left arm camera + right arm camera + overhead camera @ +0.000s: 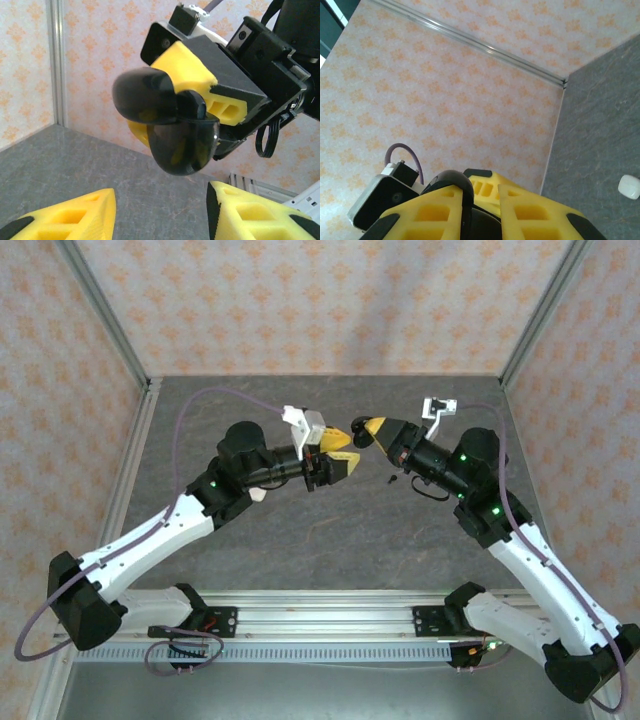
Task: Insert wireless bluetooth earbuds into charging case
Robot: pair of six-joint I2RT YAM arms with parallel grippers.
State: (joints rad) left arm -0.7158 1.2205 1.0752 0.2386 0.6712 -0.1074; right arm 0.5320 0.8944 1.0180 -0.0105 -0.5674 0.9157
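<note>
Charging case: glossy black clamshell, lid hinged open, cavity turned toward left gripper, presumably presented for loading. Held in air over table middle, toward far edge. Right gripper clenched on case body. Left gripper fingers spread, nothing between them. Black earbud, probably: tiny dark speck on table beneath right gripper, too small to confirm.

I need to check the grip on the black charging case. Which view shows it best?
Left wrist: the black charging case sits large at centre, both glossy halves visible, clamped by the right gripper. The top external view gives a dark speck at that gripper's tip; the right wrist, a black sliver between its fingers.
</note>
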